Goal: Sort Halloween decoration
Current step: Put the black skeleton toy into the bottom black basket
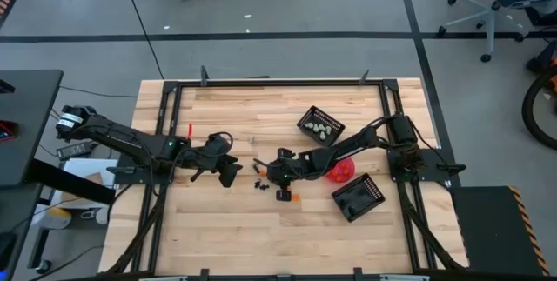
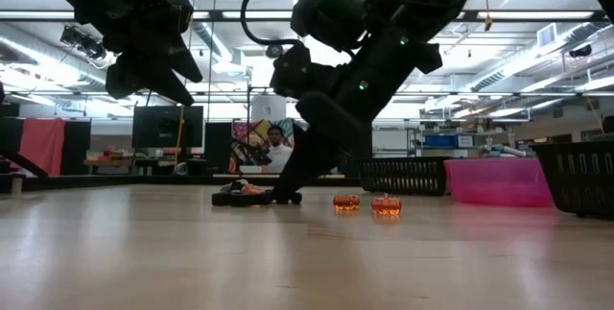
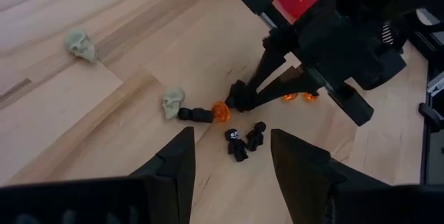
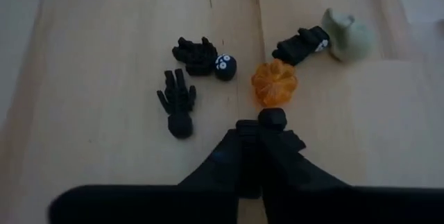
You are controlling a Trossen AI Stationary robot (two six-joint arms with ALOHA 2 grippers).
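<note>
Evidently light, stiff and prone to skid, the orange trinket (image 4: 273, 82) at centre frame is best pinched across its sides; the right end effector (image 4: 272, 121) is clenched on a small black figure, the left end effector (image 3: 229, 156) released.

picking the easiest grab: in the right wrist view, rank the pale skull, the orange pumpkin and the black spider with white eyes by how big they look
1. pale skull and orange pumpkin: they look much alike, so no ranking; the skull is also partly hidden behind a black trinket.
2. black spider with white eyes: its round body looks smallest, though its legs spread it wider.
</note>
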